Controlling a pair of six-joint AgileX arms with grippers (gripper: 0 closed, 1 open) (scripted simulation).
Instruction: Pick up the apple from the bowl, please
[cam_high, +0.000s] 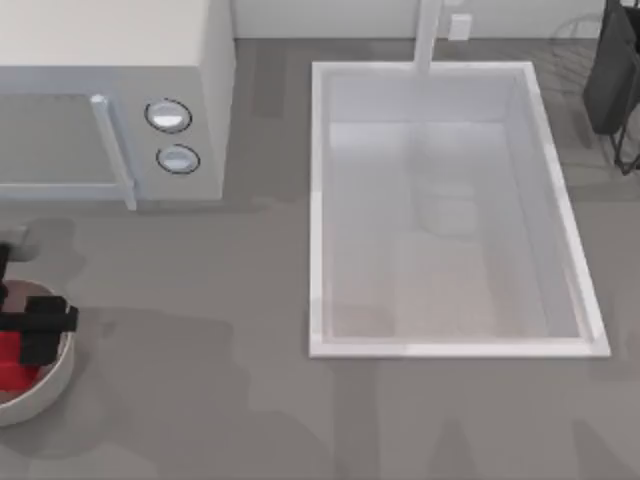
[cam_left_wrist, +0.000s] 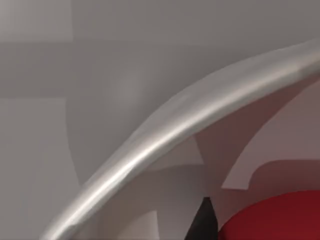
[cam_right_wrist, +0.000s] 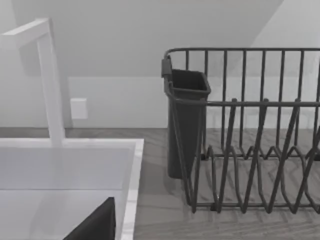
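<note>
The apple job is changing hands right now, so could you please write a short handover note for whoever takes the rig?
Left hand: down inside the bowl at the table's left edge, right over the apple; whether it grips cannot be told.
Right hand: only a dark finger tip shows in its wrist view, over the sink edge near the dish rack; parked.
Done: reach to the apple.
Left: confirm the grip, lift the apple out of the bowl.

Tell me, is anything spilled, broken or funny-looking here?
Nothing stands out. The apple sits inside the bowl at the table's left edge, with the left pincer down over it. The sink and microwave look tidy.
</note>
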